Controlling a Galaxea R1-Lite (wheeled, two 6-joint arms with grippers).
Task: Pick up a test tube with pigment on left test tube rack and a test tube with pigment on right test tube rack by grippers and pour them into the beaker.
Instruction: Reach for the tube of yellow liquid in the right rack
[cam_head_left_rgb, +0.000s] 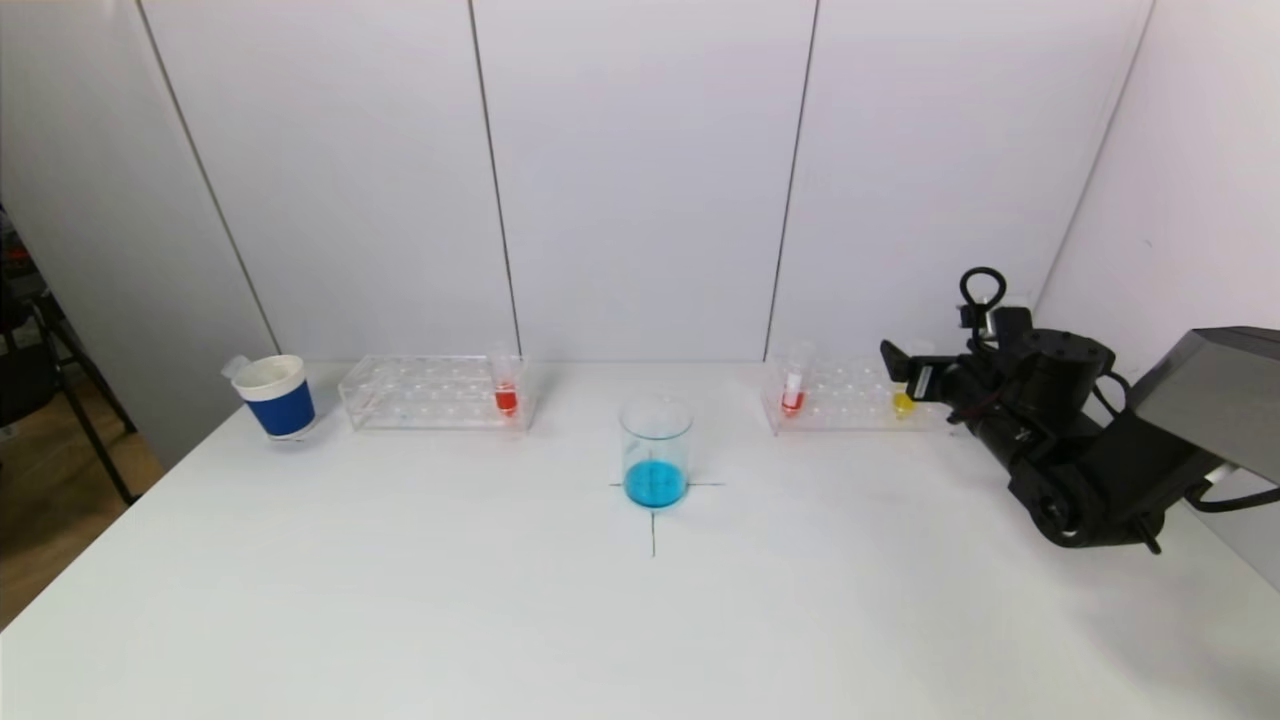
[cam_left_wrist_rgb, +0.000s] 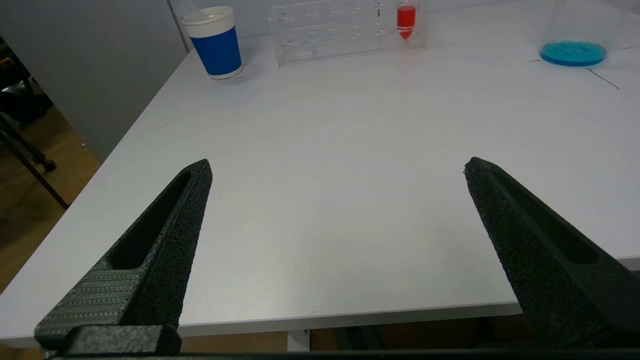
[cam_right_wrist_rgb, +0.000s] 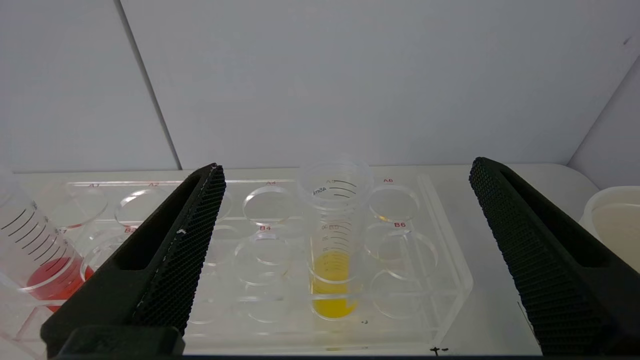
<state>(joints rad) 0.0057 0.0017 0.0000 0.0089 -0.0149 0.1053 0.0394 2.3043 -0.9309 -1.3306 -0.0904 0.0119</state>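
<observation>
**Right gripper lined up on the yellow tube; left arm waits off the tabletop's edge**

Head view: the beaker (cam_head_left_rgb: 656, 452), with blue liquid in its bottom, stands on a cross mark at the middle of the tabletop (cam_head_left_rgb: 400, 600), likely so that both arms can reach it. The left test tube rack (cam_head_left_rgb: 435, 392) holds a red-pigment tube (cam_head_left_rgb: 506, 385) at its beaker-side end. The right test tube rack (cam_head_left_rgb: 850, 396) holds a red tube (cam_head_left_rgb: 794, 388) and a yellow-pigment tube (cam_head_left_rgb: 903, 395). The right gripper (cam_head_left_rgb: 905, 368) sits just beside the yellow one. A blue cup (cam_head_left_rgb: 278, 396) stands left of the left rack. The left arm is out of frame.

Left wrist view: the left gripper (cam_left_wrist_rgb: 337, 167) hangs near the tabletop's front edge with its jaws spread and empty, well apart from its rack.

Right wrist view: the jaws are released wide, and the yellow tube stands upright between their lines, not yet grasped. The red tube is cut off at the frame edge, and a white vessel (cam_right_wrist_rgb: 612, 215) past the rack is only partly visible.
</observation>
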